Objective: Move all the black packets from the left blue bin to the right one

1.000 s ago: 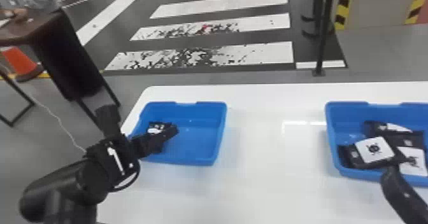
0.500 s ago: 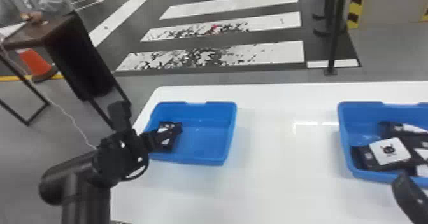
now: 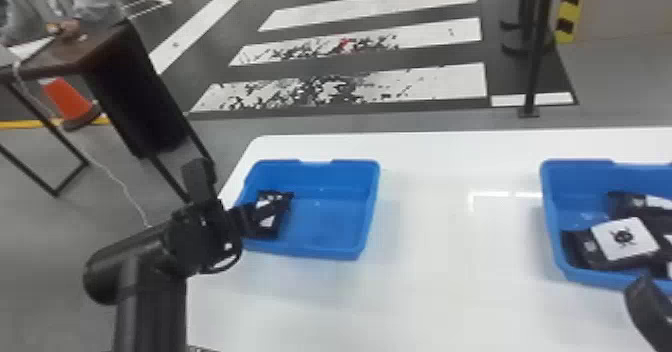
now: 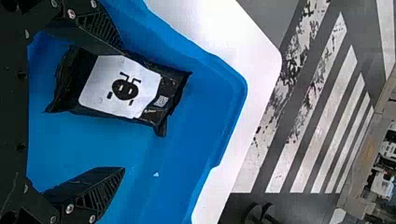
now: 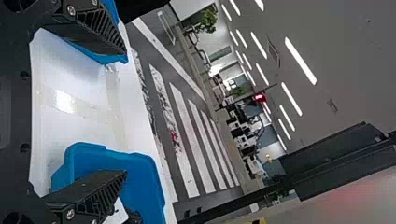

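Left gripper: fingers spread wide, one on either side of open space over the left bin; nothing is held. One finger overlaps the edge of the remaining packet in the wrist view; contact cannot be confirmed. Right gripper: fingers well parted, no load between them; position is near the right bin.

Work surface: a white table supports both containers, set well apart.

Containers: the left blue bin has one black packet visible, lying flat toward its left side. The right blue bin contains several black packets, overlapping one another.

Progress: the transfer is judged nearly complete, with one visible packet left to move. Whether every packet in the right bin was transferred cannot be determined.

Next step, as judged: centre the packet between the left fingers, then close and lift. Caution: the loose wrapper may fold or slip if gripped only at an edge. The white label faces up.
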Controlling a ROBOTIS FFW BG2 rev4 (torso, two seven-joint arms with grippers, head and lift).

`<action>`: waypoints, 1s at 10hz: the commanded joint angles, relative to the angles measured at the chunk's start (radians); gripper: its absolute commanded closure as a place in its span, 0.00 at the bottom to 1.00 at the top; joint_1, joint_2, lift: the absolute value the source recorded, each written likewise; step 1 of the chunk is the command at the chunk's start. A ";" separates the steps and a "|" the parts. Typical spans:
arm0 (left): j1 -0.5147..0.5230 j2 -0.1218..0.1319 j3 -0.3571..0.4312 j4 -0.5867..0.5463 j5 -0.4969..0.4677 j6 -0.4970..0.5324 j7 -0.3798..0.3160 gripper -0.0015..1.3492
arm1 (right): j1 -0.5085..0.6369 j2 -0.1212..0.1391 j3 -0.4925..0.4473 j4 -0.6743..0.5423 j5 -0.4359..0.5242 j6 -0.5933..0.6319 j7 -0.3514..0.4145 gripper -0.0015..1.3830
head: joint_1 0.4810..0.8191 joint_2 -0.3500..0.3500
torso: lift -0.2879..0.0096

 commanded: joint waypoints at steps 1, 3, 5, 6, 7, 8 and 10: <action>-0.025 0.009 -0.006 0.037 -0.002 -0.007 0.002 0.12 | -0.004 0.000 0.000 0.003 -0.004 0.002 0.001 0.09 | 0.63 1.00 | 0.50; -0.059 0.012 -0.008 0.096 -0.004 -0.017 0.014 0.12 | -0.004 0.000 0.000 0.012 -0.018 0.004 0.005 0.09 | 0.63 1.00 | 0.50; -0.086 0.017 -0.016 0.145 -0.004 -0.017 0.027 0.20 | -0.006 0.000 0.000 0.017 -0.024 0.004 0.005 0.09 | 0.63 1.00 | 0.50; -0.089 0.020 -0.018 0.160 -0.004 -0.022 0.034 0.31 | -0.009 0.000 0.002 0.022 -0.031 0.004 0.008 0.09 | 0.63 1.00 | 0.50; -0.084 0.021 -0.010 0.160 0.000 -0.029 0.034 0.43 | -0.014 0.001 0.002 0.027 -0.031 0.004 0.014 0.09 | 0.63 1.00 | 0.50; -0.086 0.021 -0.008 0.162 0.002 -0.029 0.034 0.49 | -0.014 0.000 0.002 0.030 -0.037 0.004 0.014 0.09 | 0.63 1.00 | 0.50; -0.084 0.031 -0.032 0.167 -0.010 -0.022 0.034 0.81 | -0.014 0.000 0.002 0.030 -0.047 0.009 0.014 0.09 | 0.63 1.00 | 0.50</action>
